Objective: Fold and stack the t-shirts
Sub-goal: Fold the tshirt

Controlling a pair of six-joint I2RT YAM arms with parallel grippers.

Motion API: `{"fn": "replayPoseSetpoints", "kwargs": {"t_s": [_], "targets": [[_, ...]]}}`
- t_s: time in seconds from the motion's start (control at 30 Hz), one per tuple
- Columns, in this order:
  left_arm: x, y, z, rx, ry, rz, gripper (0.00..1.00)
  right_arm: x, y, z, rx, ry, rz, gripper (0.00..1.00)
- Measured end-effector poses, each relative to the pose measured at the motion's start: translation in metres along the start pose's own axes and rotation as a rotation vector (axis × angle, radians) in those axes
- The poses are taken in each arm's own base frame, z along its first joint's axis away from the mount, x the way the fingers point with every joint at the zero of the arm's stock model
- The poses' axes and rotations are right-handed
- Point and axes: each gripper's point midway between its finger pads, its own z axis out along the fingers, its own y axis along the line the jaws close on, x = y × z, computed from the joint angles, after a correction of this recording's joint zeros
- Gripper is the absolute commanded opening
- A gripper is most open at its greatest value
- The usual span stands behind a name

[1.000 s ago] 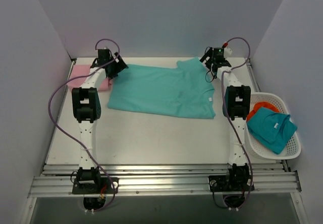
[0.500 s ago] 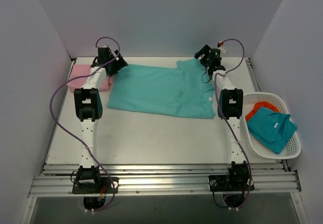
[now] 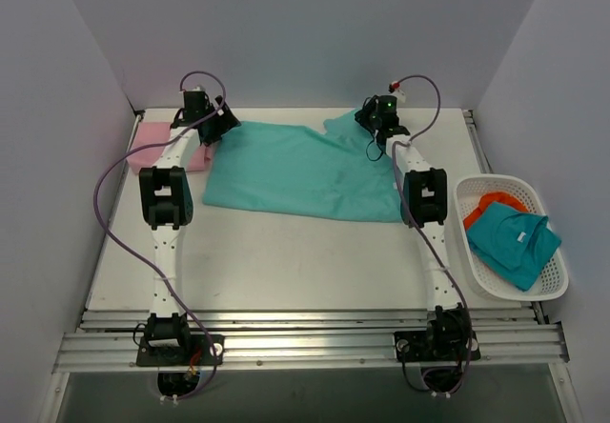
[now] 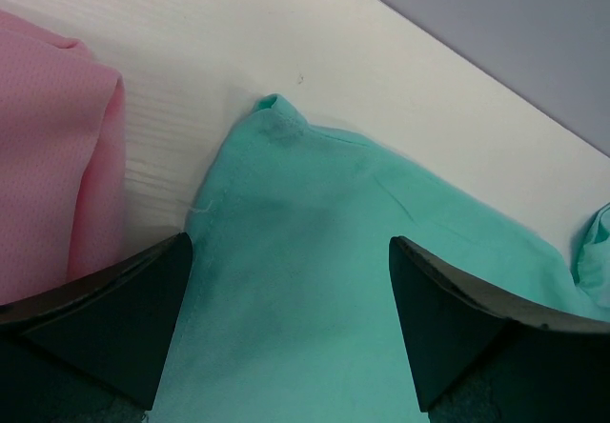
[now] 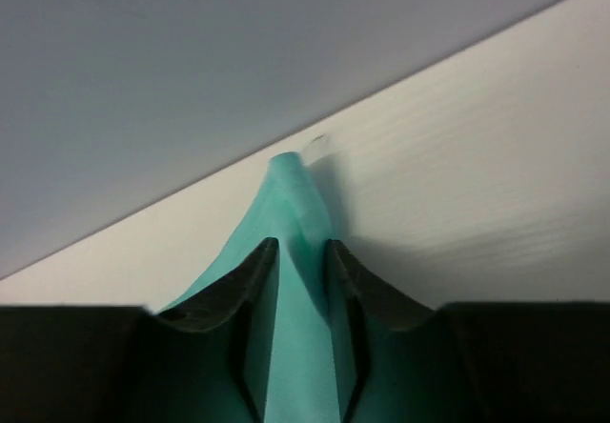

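**Station log: right arm drags the shirt's far corner inward**

1. Turquoise t-shirt (image 3: pixel 295 171): spread flat across the far half of the table (image 3: pixel 286 261), long side running left to right. Its far-right portion is raised in a peak at the right gripper. Since a second ago that peak has shifted leftward, and the right edge of the shirt now lies under the right arm's forearm.

2. Right gripper (image 5: pixel 300 251): I see both fingers pressed together on a narrow upright ridge of the turquoise cloth, close to the back wall. In the overhead view it has travelled left along the far edge over the last second, taking the cloth along.

3. Left gripper (image 4: pixel 291 251): fingers spread wide, with nothing between them. It hangs over the shirt's far-left hem corner, which lies flat on the table. Its position matches the earlier overhead views.

4. Pink t-shirt (image 3: pixel 157 142): a compact pile at the table's far-left corner, partly under the left arm and just beside the turquoise hem corner. It has not moved.

5. Basket (image 3: pixel 548 285): white and slotted, at the table's right edge. It holds a teal garment (image 3: pixel 515 242) on top of an orange garment (image 3: pixel 486 204). Contents are as before.
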Motion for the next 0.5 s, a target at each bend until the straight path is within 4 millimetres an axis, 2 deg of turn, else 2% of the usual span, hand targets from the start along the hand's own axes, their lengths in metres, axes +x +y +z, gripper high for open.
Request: {"fn": "replayPoseSetpoints", "kwargs": {"t_s": [0.13, 0.5], "targets": [[0.000, 0.000, 0.000, 0.003, 0.002, -0.001, 0.94, 0.003, -0.012, -0.001, 0.030, 0.023, -0.012, 0.00], [-0.001, 0.004, 0.000, -0.008, -0.001, 0.015, 0.94, -0.013, -0.043, -0.005, 0.074, -0.002, -0.020, 0.00]]}}
